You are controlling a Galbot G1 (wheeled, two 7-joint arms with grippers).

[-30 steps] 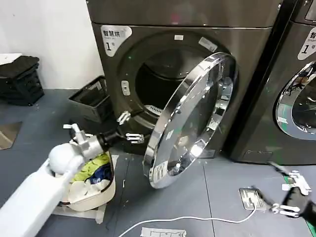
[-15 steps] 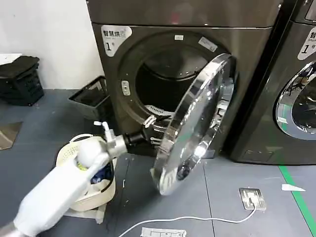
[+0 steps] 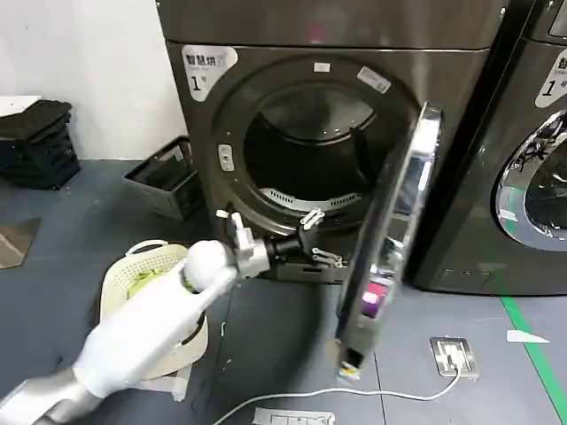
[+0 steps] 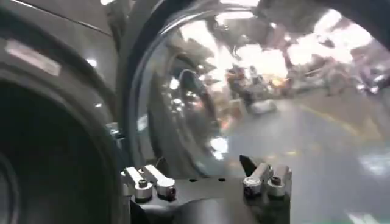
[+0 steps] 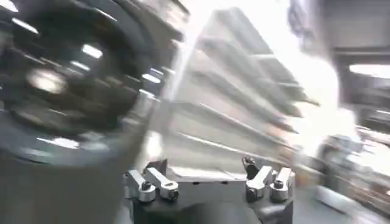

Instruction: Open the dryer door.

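Note:
The dryer [image 3: 337,44] is the dark machine with a white "1" sticker. Its drum opening [image 3: 306,150] is exposed. The dryer door [image 3: 390,239] stands swung far out on its right-hand hinge and shows almost edge-on. My left gripper [image 3: 321,237] is open and empty in front of the lower rim of the opening, close to the door's inner face. I cannot tell whether it touches. In the left wrist view the left gripper [image 4: 204,176] has spread fingers facing the door's chrome ring and glass [image 4: 201,91]. My right gripper [image 5: 204,176] is open and holds nothing.
A white laundry basket [image 3: 120,274] with clothes stands on the floor under my left arm. A black crate [image 3: 164,181] sits left of the dryer. A neighbouring machine [image 3: 532,177] stands at right. A floor socket [image 3: 452,354] with a white cable lies below the door.
The door has swung from half open to wide open, edge-on. My left gripper moved right along with it. The right gripper has left the head view's lower right corner.

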